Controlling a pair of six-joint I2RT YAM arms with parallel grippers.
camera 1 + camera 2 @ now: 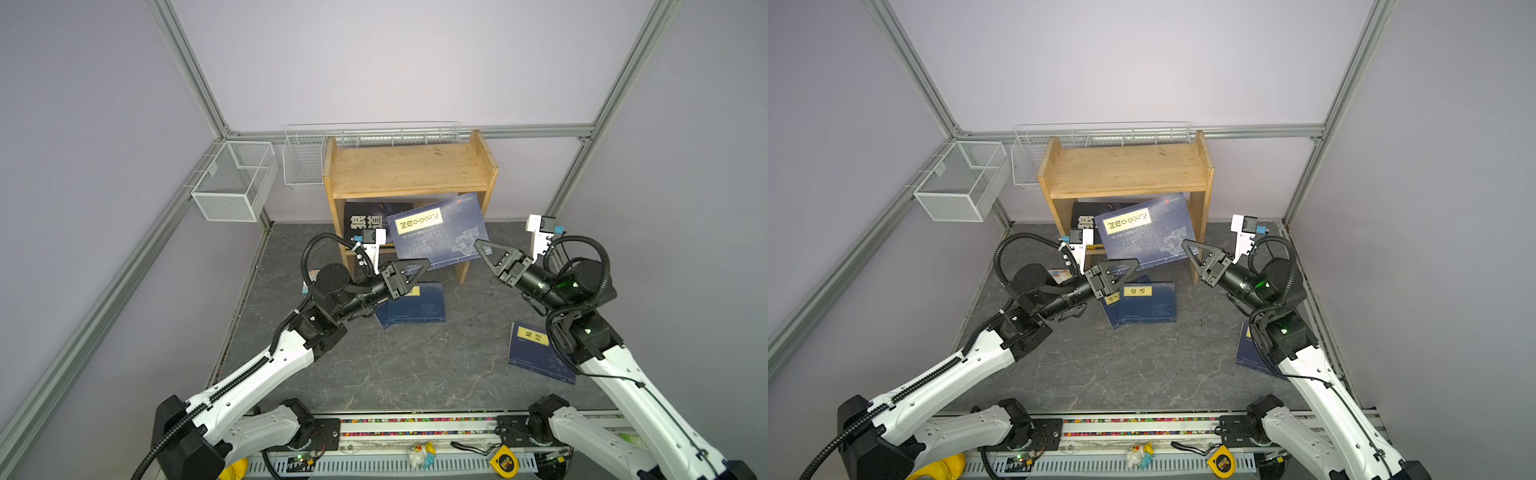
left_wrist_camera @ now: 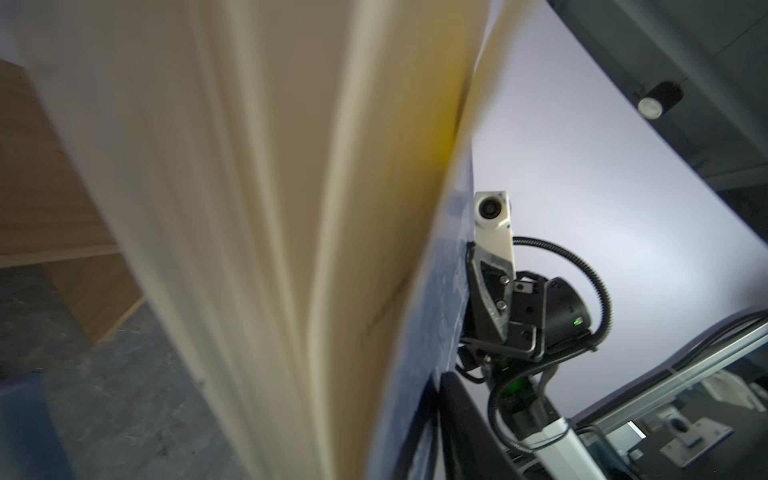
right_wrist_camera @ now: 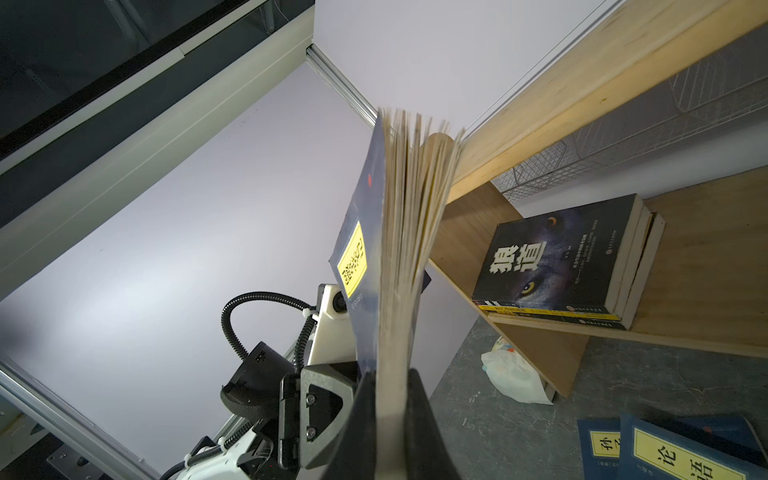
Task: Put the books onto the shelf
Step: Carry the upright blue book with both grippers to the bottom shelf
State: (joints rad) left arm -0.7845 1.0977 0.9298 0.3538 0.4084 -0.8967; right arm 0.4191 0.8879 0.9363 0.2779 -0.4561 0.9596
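– R pincer (image 3: 388, 380) is gripping the navy book (image 1: 440, 232) tight at a lower corner, w/ the pages sandwiched btw both pads.
– Where's the book sitting rn?
– It's hanging in the air, tilted, right in front of the wooden shelf (image 1: 330, 187) and facing the lower opening. Its upper corner is overlapping the front edge of the top board (image 1: 409, 166) in both top views. Touching or not, I can't tell.
– And the other side?
– L pincer (image 1: 422, 266) is sitting at the book's lower edge, at the opposite corner. I can't tell whether it's clamping, b/c the view from that wrist is showing only blurred page edges.
– How's it handling?
– I'm judging it light but floppy, a thin paperback. The free pages are fanning out above my pads, so it's prob sagging w/o a second hold. The cover is looking glossy, so it could be sliding under a soft squeeze.
– Best hold?
– I'm thinking both lower corners, pads flat across cover + pages, closing the fan. Nearer the spine would be stiffer. Loose pages could be snagging on the board going in.
– Room on the shelf?
– Black book (image 3: 557, 262) is lying flat on the lower board (image 3: 706, 249) atop two others, leaving space beside it. On the table (image 1: 415, 374), a navy pair (image 1: 415, 305) is lying overlapped, and a single navy book (image 1: 536, 349) is lying off to the right.
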